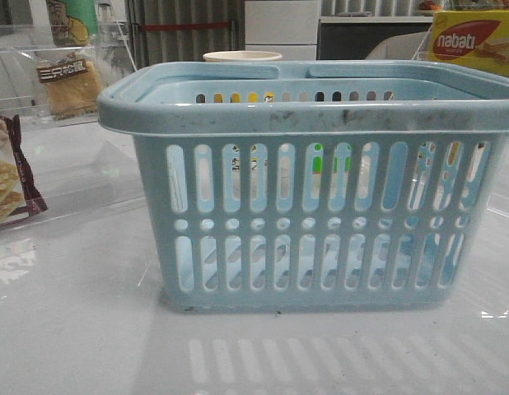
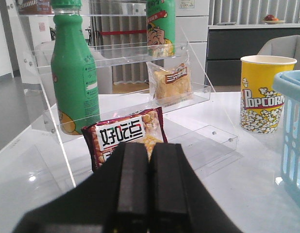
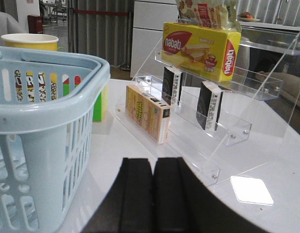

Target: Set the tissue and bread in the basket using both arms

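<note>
Two acrylic racks flank the basket, which stands mid-table, close to the front camera. On the left rack, a green bottle stands on a step; the bread leans upright on the step further along, under a can. A maroon snack packet stands at the rack's foot, just ahead of the left gripper, whose fingers are pressed together on nothing. A popcorn cup stands behind the basket. On the right rack, a tan box leans on the low step, two tissue packs stand on the middle one, and a nabati box lies above. The right gripper is likewise pressed together, empty, beside the basket.
</note>
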